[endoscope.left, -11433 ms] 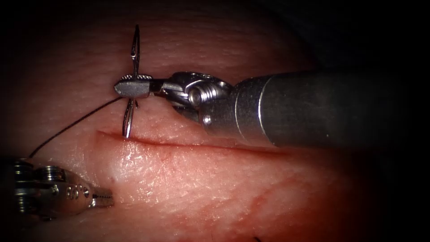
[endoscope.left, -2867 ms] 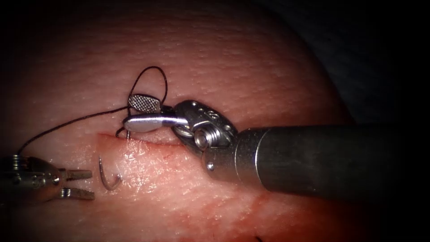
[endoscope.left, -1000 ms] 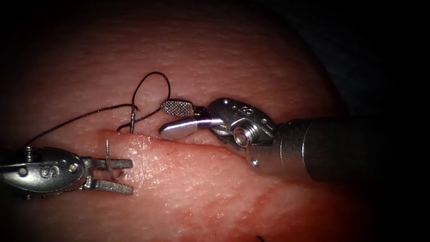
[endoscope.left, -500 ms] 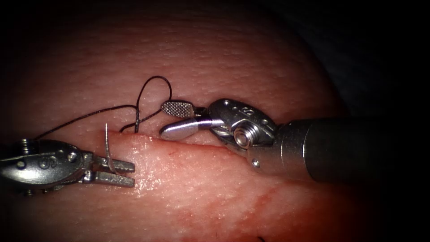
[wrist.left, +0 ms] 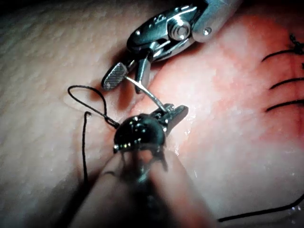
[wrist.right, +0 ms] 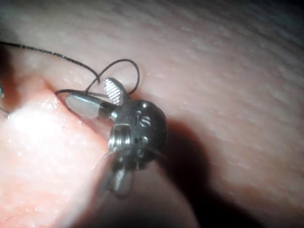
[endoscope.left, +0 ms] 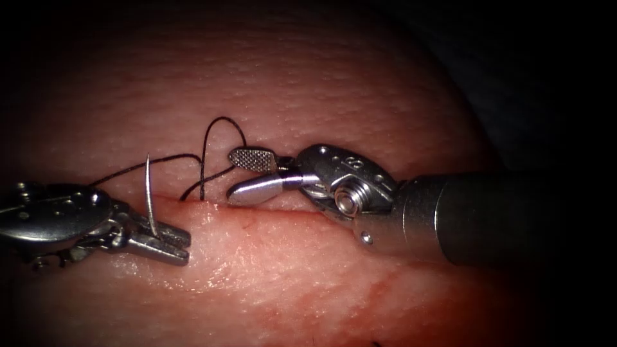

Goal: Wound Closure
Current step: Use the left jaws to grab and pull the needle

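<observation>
At the left end of the cut [endoscope.left: 289,211], my left tool [endoscope.left: 185,247] is shut on the curved needle [endoscope.left: 148,193] near its middle. The tip half stands free above the tissue [endoscope.left: 321,96]; the tail half is still in the tissue below the jaws. In the left wrist view the needle [wrist.left: 147,92] sticks out from the left tool [wrist.left: 178,111] towards the right tool [wrist.left: 124,85]. Black thread [endoscope.left: 222,121] loops beside the right tool and enters the tissue at the cut. My right tool [endoscope.left: 232,177] hovers over the cut, open and holding nothing. The right wrist view shows the right tool [wrist.right: 88,92] beside the thread loop [wrist.right: 123,61].
Red fluid [endoscope.left: 379,283] streaks the tissue on the near side of the cut. Finished dark stitches [wrist.left: 285,83] cross the cut further along, and a loose strand of thread [wrist.left: 256,213] lies on the tissue. The right tool's thick shaft [endoscope.left: 501,218] lies over the cut's right part.
The left tool closed on the needle's emerged end and drew it partway up out of the near lip; thread now follows into the tissue. The right tool stayed open and almost still.
</observation>
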### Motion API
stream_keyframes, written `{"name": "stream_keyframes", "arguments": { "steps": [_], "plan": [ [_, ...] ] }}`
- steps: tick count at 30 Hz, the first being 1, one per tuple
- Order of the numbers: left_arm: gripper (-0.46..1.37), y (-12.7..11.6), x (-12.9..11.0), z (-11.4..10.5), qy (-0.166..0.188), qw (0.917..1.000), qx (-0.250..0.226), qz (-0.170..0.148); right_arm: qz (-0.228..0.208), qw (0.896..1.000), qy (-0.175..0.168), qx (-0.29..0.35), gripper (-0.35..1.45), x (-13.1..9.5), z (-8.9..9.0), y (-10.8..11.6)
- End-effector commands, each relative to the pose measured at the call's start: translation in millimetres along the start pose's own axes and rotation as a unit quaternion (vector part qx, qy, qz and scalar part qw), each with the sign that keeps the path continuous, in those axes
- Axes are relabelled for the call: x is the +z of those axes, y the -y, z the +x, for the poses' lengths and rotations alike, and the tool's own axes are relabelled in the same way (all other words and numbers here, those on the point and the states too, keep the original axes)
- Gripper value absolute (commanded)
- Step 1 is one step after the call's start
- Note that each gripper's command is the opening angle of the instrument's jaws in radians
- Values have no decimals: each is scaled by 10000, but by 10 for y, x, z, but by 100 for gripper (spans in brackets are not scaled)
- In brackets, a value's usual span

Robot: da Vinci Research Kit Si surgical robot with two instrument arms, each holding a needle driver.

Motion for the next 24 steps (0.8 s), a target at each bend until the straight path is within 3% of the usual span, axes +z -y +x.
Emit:
{"name": "stream_keyframes", "arguments": {
  "steps": [1,12,15,19,24],
  "plan": [
    [-35,0,-1,2,-10,9999,-112,-50,28,10000,5,0,108,-1,0,0],
    [-35,-4,-7,15,54,9938,-1107,-114,54,10000,17,-5,108,-1,-1,1],
    [-35,-5,-9,14,126,9835,-1799,-156,72,10000,24,-4,108,-1,-1,1],
    [-35,-6,-14,16,184,9770,-2113,-192,77,10000,27,-6,108,-1,-2,1],
    [-35,-8,-18,25,199,9628,-2686,-227,82,10000,28,-6,108,-1,-2,1]
  ]
}}
